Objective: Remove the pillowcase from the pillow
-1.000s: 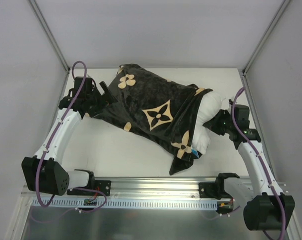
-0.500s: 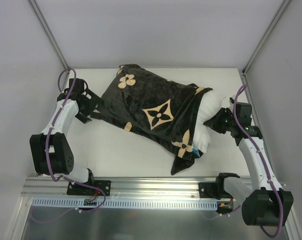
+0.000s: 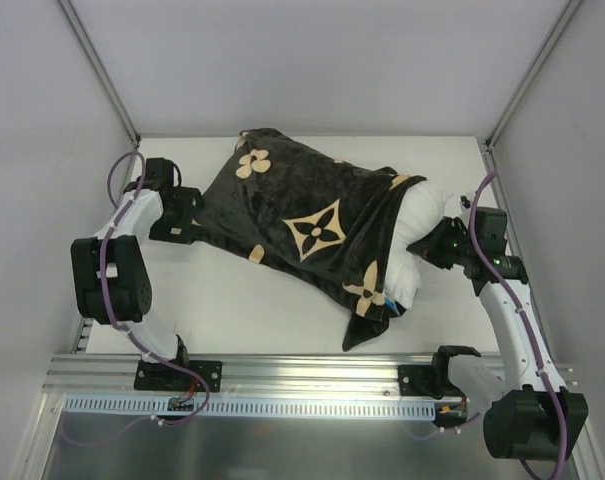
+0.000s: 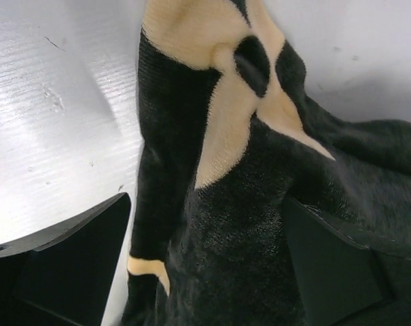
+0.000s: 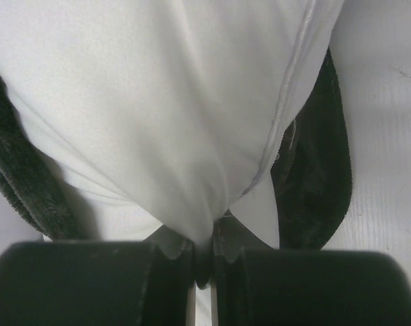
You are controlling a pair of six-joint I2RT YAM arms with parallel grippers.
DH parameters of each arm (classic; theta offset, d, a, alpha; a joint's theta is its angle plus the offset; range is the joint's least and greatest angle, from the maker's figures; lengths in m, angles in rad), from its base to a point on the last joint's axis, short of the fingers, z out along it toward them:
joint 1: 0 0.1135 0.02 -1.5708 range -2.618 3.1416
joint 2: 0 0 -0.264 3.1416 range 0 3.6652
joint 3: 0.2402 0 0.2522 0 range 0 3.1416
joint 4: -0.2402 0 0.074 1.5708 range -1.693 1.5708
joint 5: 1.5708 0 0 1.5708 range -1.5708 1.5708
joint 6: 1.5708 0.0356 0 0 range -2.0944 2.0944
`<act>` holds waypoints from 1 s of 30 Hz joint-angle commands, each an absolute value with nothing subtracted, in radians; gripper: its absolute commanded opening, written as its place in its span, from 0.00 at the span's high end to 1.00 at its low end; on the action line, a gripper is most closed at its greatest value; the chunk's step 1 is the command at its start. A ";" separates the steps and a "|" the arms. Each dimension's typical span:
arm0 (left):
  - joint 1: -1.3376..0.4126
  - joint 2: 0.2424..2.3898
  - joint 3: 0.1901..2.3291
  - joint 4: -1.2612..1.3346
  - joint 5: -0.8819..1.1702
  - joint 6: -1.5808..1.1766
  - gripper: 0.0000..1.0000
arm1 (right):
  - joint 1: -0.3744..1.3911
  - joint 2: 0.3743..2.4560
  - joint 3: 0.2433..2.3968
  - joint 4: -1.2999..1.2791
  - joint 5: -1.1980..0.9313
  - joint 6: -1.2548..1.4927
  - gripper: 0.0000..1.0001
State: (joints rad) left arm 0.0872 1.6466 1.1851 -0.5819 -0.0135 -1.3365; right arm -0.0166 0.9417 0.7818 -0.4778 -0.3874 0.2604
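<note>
The black pillowcase [image 3: 302,210] with tan flower and star motifs lies diagonally across the table and covers most of the white pillow [image 3: 422,215], whose bare end sticks out at the right. My left gripper [image 3: 194,217] sits at the pillowcase's left edge. It is open, and in the left wrist view black fabric [image 4: 246,224] fills the gap between its wide-apart fingers [image 4: 69,265]. My right gripper [image 3: 434,250] is shut on a pinch of the pillow's white cloth [image 5: 191,136]. The pillowcase hem [image 5: 314,170] shows on either side of it.
The white table [image 3: 232,300] is bounded by grey walls on the left, back and right. A metal rail [image 3: 302,375] with both arm bases runs along the near edge. The left arm's elbow [image 3: 107,280] stands folded near the left wall.
The left arm has folded back, its elbow swinging up from the near rail toward the left wall, while its open gripper turned and came down at the pillowcase's left edge. The right arm has barely moved.
</note>
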 commanded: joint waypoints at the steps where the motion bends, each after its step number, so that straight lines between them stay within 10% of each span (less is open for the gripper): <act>1: 0.097 1.709 1.227 -0.588 0.023 -1.445 0.09 | -0.029 0.907 0.788 -0.443 -0.414 0.278 0.99; 4: 0.098 1.749 1.270 -0.588 0.015 -1.410 0.22 | -0.031 0.896 0.787 -0.449 -0.414 0.273 0.99; 8: 0.104 1.772 1.328 -0.589 0.014 -1.316 1.00 | -0.031 0.882 0.796 -0.475 -0.396 0.261 0.99; 30: 0.558 1.382 1.152 -0.588 0.063 -1.137 1.00 | -0.267 0.980 1.112 -0.509 -0.413 0.385 0.99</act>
State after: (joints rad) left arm 0.4942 1.4094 1.1545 -0.6708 0.1612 -1.1595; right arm -0.1608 0.9882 0.9627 -0.6071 -0.5014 0.3283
